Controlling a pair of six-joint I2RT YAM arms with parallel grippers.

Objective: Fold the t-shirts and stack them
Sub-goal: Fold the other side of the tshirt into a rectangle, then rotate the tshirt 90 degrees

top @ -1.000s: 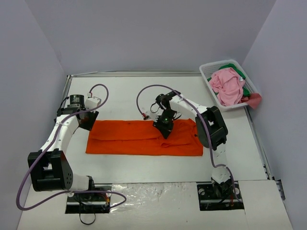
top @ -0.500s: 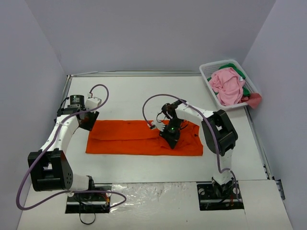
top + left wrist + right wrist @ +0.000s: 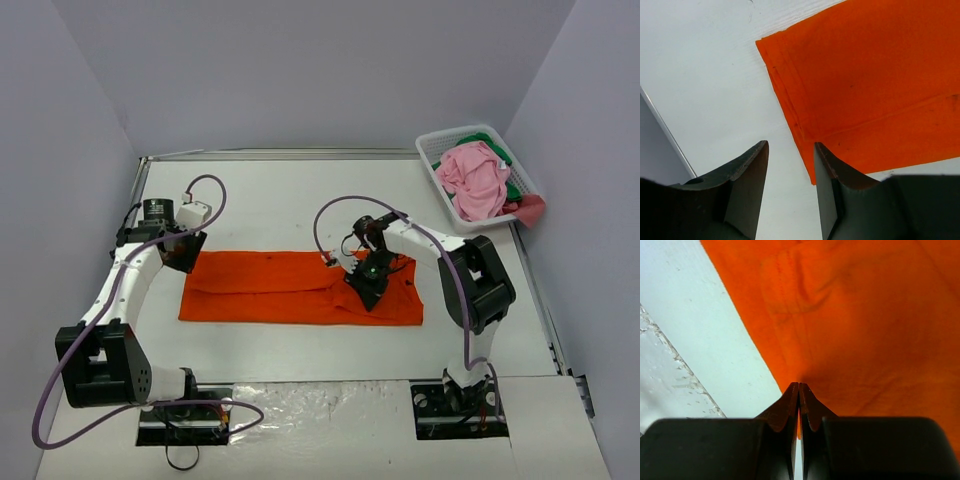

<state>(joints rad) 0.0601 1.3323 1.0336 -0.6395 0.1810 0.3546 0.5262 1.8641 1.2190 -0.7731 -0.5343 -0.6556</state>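
Note:
The orange t-shirt (image 3: 280, 288) lies flat on the white table as a long folded strip. My left gripper (image 3: 186, 256) is open and empty at the strip's far left corner; in the left wrist view (image 3: 790, 150) the table shows between the fingers and the shirt's left edge (image 3: 870, 85) lies just beyond the right finger. My right gripper (image 3: 368, 290) is shut and empty on the orange t-shirt, near its edge (image 3: 799, 386). A pink t-shirt (image 3: 475, 178) and a green t-shirt (image 3: 514, 187) lie bunched in the basket.
The white slotted basket (image 3: 437, 148) stands at the far right corner against the right wall. The table's raised edges run along the back and both sides. A crinkled plastic sheet (image 3: 320, 410) covers the near edge between the arm bases.
My right gripper has moved right and toward the near edge across the orange shirt, staying shut. The left arm has barely moved.

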